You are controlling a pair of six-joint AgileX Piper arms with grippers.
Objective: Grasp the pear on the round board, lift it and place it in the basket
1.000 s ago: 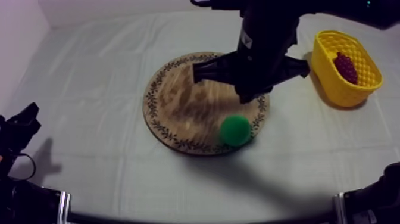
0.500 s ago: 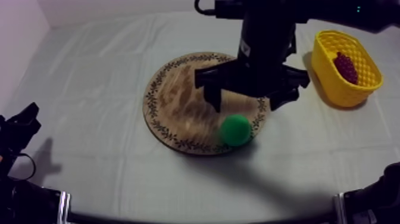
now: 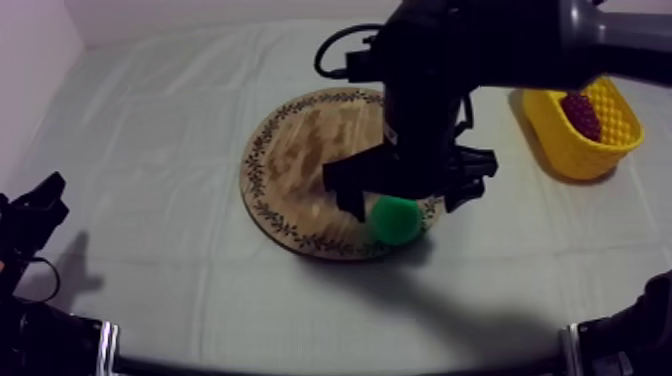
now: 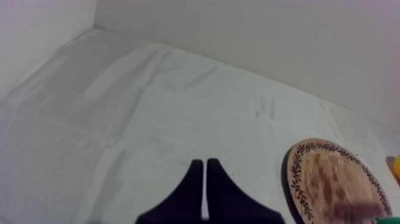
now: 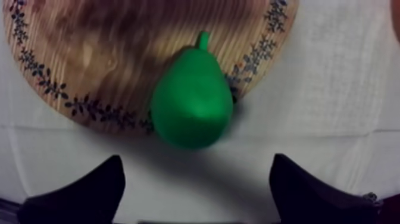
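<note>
Right wrist view looks straight down between the right gripper (image 5: 196,174), whose two black fingers stand wide apart with nothing held, one at each side of the pear (image 5: 191,102) and clear of it. The pear is bright green and lies on its side, its stem pointing in toward the middle of the wooden board (image 5: 89,53) and its broad end resting over the patterned rim at the board's edge, just beside the bare cloth. From the top view the right gripper (image 3: 408,186) hangs low over that same near-right edge of the board (image 3: 300,160), the open fingers bracketing the pear (image 3: 397,220), while the arm comes in from the upper right and covers part of the board. The yellow basket (image 3: 566,142) stands on the table (image 3: 150,120) to the right of the board, apart from it, and a bunch of grapes (image 3: 580,112) lies inside it. Farther out, at the lower left of the table, the left gripper (image 3: 35,215) sits low at its side, well apart from the board. Its own wrist view shows the left gripper (image 4: 205,179) with fingers pressed together as a narrow wedge, empty, above the cloth, with the board (image 4: 333,184) off to one side.
</note>
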